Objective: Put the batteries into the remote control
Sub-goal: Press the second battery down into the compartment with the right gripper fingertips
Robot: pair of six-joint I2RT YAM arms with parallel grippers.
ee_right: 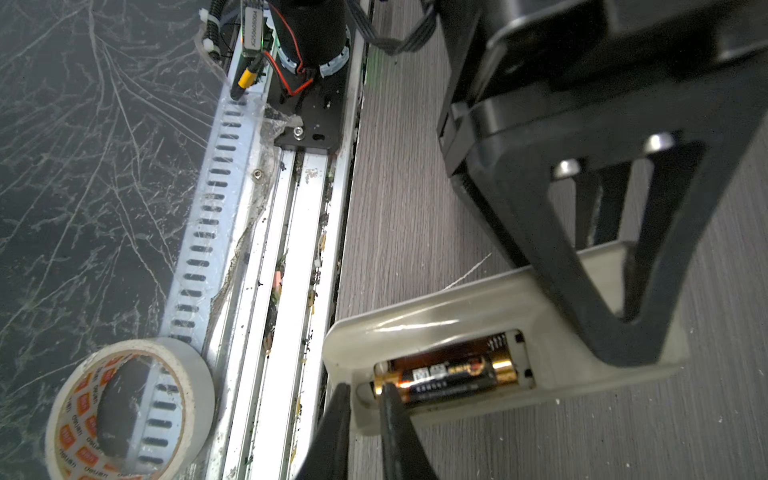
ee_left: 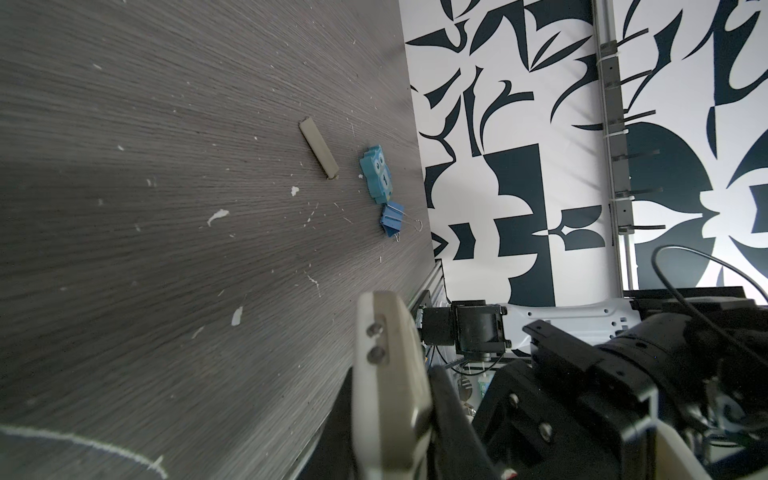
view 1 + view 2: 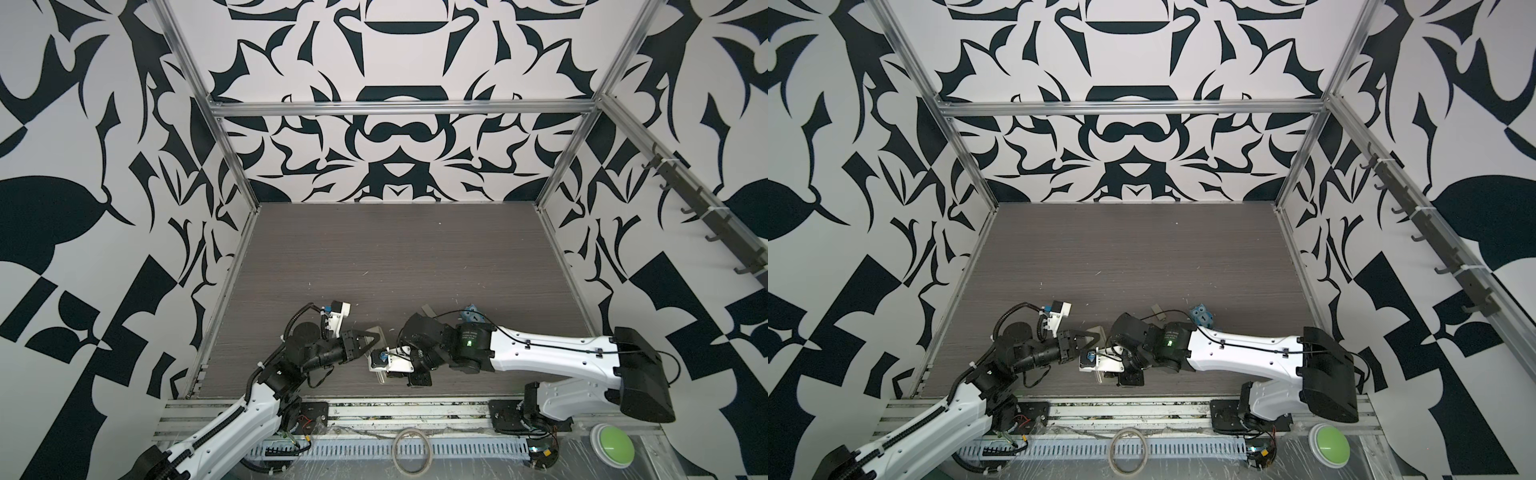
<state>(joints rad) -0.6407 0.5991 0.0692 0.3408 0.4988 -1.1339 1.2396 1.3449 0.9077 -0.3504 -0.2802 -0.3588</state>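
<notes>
Surface (image 3: 374, 249): grey woodgrain, with all the work crowded at its 6 o'clock edge in both top views.

Left end effector (image 3: 371, 338): clenched across the remote control (image 1: 436, 316), steadying it with the beige back and the open bay exposed.

Right end effector (image 1: 365, 390): tips stood a narrow gap apart at the end of the bay. One tip lay over the gold cap of a battery (image 1: 449, 378) that sat lengthwise in the bay. I could not tell whether it pinched the cell or only pressed it.

Bay cover (image 2: 318, 147): loose on the surface, about 2 o'clock from the remote control, beside a blue owl (image 2: 376, 174).

Step, as I judged it, was seating a cell. Next would be a short push to bed that end flat against its contact. Then a clean release without dragging it out. I could not make out a second cell for certain.
</notes>
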